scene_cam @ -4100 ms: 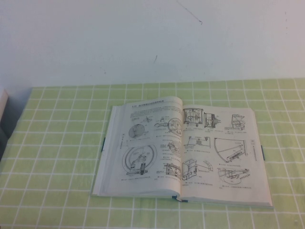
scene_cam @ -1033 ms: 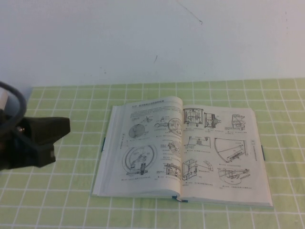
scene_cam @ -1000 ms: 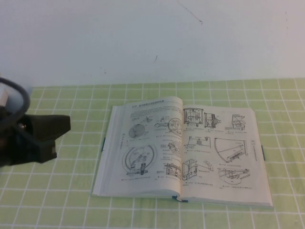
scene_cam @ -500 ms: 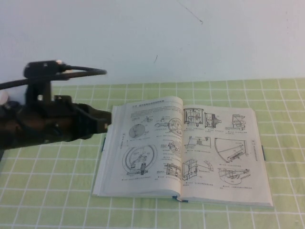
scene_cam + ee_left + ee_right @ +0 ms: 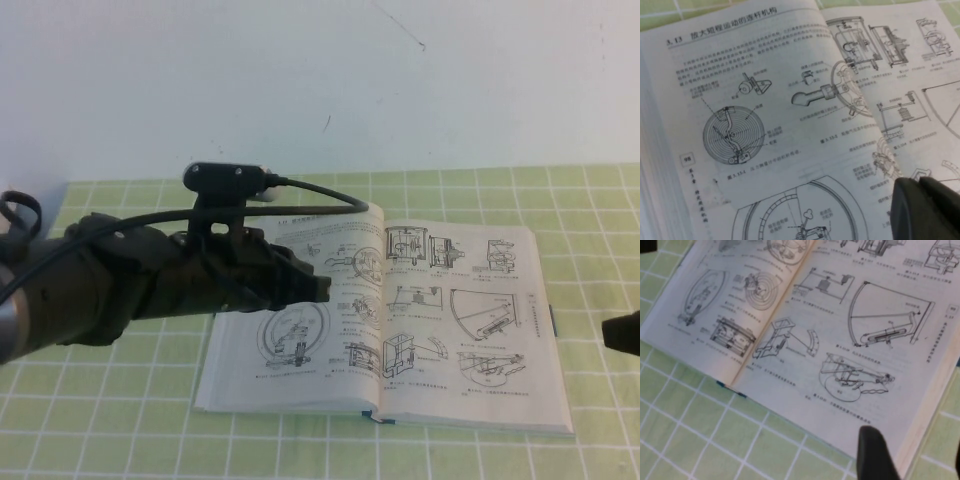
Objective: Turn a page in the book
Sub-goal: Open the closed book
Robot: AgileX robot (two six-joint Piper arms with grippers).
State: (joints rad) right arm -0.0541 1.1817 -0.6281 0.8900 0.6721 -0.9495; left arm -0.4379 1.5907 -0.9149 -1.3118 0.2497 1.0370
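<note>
The fingers of my left gripper (image 5: 318,287) look closed together, holding nothing, above the left page of the book (image 5: 385,320). On my right gripper (image 5: 622,333), near the book's right edge, I cannot tell the finger state. I judge this the approach step; no page (image 5: 465,320) is lifted yet. Next move: catch the right page's outer edge. The book lies open mid-table, long axis left-right, spine running near-far.

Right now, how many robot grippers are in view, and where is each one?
2. The left gripper hangs over the left-hand page of the book. The right gripper just enters at the right edge, beside the book's outer edge.
</note>
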